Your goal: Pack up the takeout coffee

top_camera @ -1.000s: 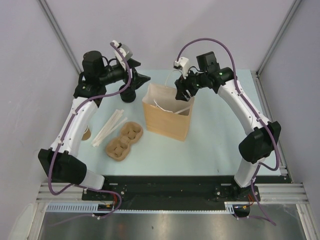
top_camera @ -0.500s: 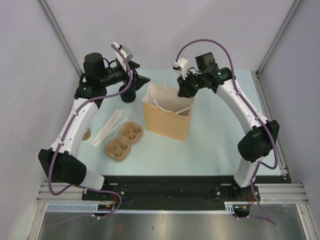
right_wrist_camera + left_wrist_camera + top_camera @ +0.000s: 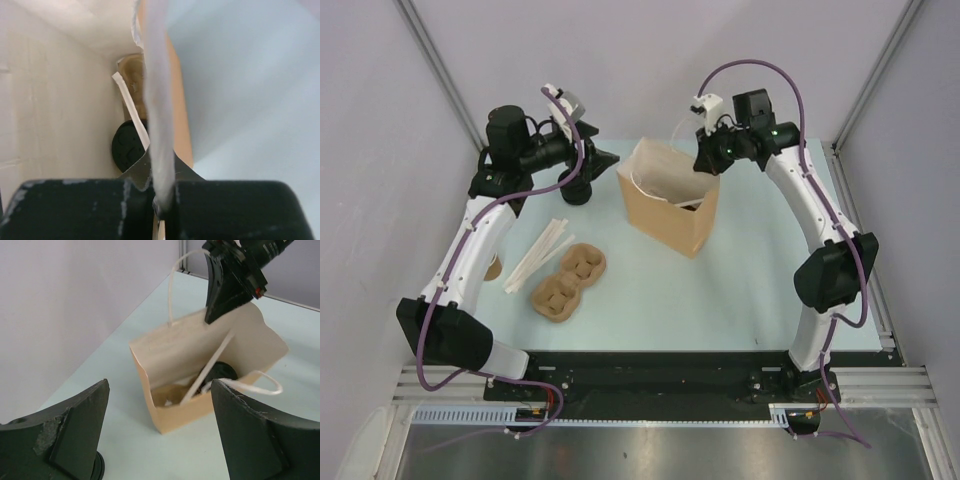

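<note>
Coffee (image 3: 125, 147) lies inside the bag (image 3: 665, 215), just below the right claw (image 3: 707, 160), which is clamped on the bag's rim. Left claw (image 3: 159, 410) is apart, empty. I judge packing done; only the release is left.

Our top camera looked down from high behind on the whole desk (image 3: 750, 290). Our left wrist camera faced the paper bag (image 3: 175, 355) from nearby, our right wrist camera peered into it at close range; all three views shared that bag
</note>
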